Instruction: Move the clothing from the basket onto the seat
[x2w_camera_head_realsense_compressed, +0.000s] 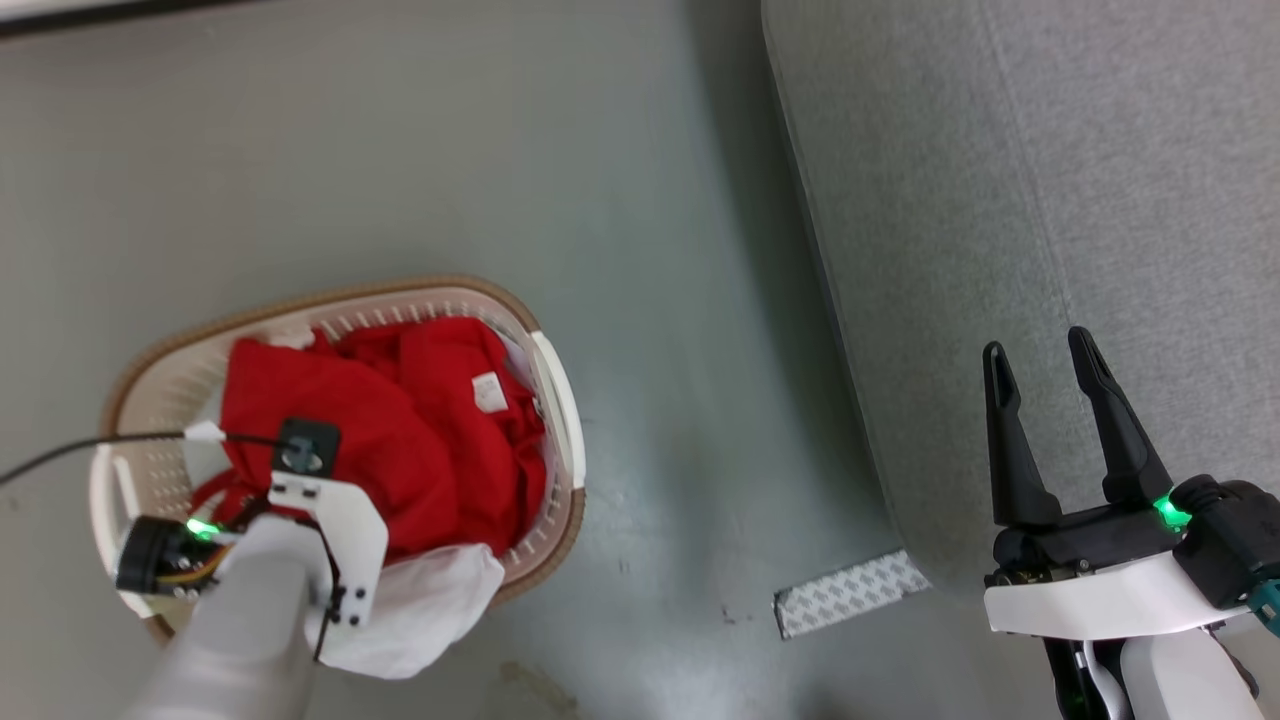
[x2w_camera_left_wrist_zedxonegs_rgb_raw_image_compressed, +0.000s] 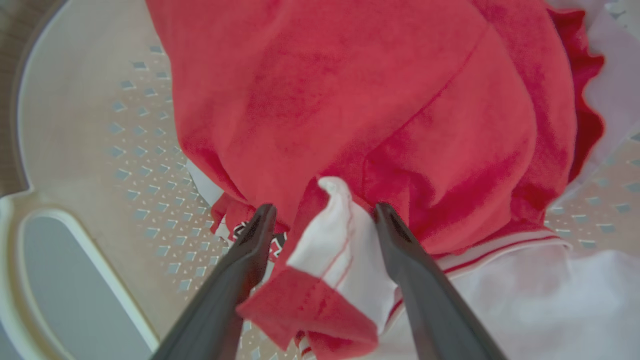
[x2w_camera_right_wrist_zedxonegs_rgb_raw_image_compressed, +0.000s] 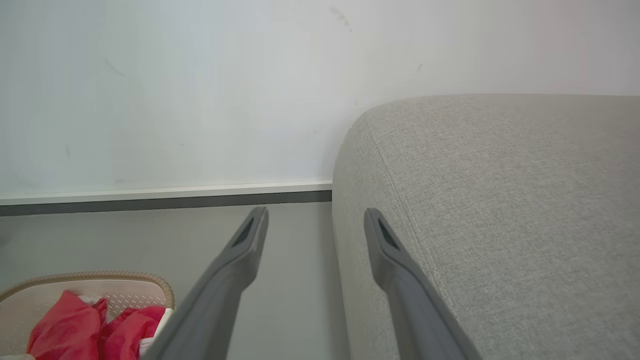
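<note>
While the clothing (x2w_camera_head_realsense_compressed: 400, 440) lies heaped inside the basket (x2w_camera_head_realsense_compressed: 300, 300), the left gripper (x2w_camera_left_wrist_zedxonegs_rgb_raw_image_compressed: 324, 210) reaches down into it, its fingers spread on both sides of a white cuff (x2w_camera_left_wrist_zedxonegs_rgb_raw_image_compressed: 335, 245) and not closed on it. The basket stands on the grey floor (x2w_camera_head_realsense_compressed: 650, 300), apart from the seat (x2w_camera_head_realsense_compressed: 1050, 150). The right gripper (x2w_camera_head_realsense_compressed: 1037, 345) hovers over the seat's rounded edge, fingers also spread apart.
</note>
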